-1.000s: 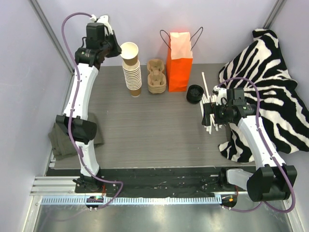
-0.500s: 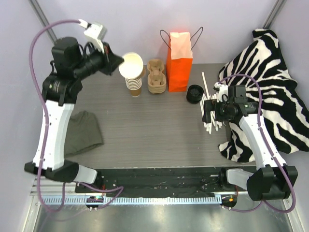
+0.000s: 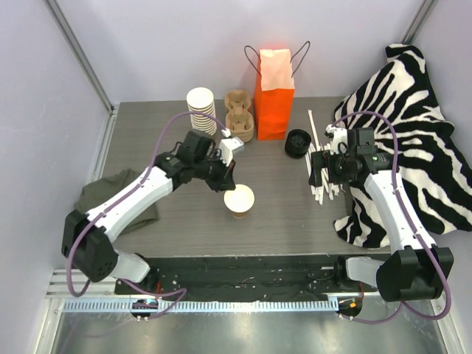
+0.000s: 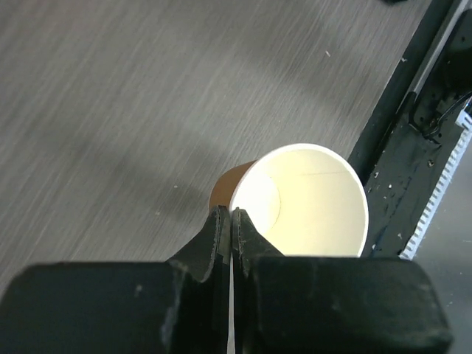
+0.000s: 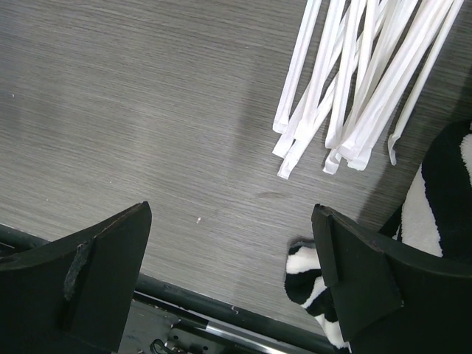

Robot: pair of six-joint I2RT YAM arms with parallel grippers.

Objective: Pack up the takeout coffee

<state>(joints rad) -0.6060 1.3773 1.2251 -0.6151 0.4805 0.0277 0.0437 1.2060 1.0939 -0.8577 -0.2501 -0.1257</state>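
Brown, lidless, upright: holds the paper cup (image 3: 239, 199) by its rim in tightly closed left jaws, near-middle of the table (image 3: 295, 210). Needs a black lid (image 3: 298, 142), nearer the empty, wide-spread right jaws.

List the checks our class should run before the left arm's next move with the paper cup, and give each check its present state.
1. Grip of the left pincer on the brown paper cup with the white inside: ok, shut on the rim wall.
2. Cup upright: ok.
3. Cup base resting on the grey table: cannot tell.
4. Lid on the cup: not ok, its mouth is open.
5. Availability of the right pincer: ok, open and empty above the white wrapped straws.
6. Stance of the orange paper bag: ok, upright near the round black plastic lids.
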